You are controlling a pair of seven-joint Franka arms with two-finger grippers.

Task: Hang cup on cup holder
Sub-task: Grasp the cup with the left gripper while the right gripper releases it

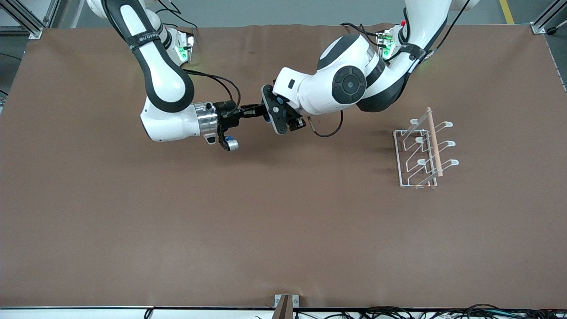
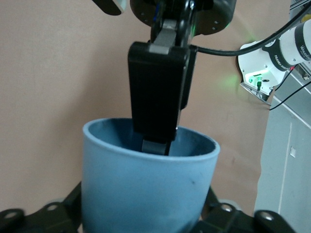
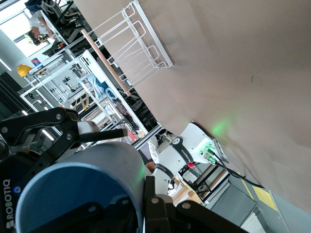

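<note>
Matte blue-grey cup point(image 2: 148, 187), tapered, no handle, is held aloft over mid-worktop point(image 1: 283, 230). Right end effector point(image 1: 253, 111) is clamped on its rim; left end effector point(image 1: 270, 116) fingers flank its body, grip unclear. White wire cup holder point(image 1: 423, 148) stands toward the left arm's end.

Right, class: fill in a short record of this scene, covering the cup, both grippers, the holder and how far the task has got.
cup: blue-grey, in the air over the middle of the table, between the two grippers
right gripper: jaws shut on the cup's wall, one of them inside the rim
left gripper: at the cup, around its outside
cup holder: white wire rack with a wooden rod, standing toward the left arm's end of the table, nothing on its prongs
task stage: cup not yet hung
</note>
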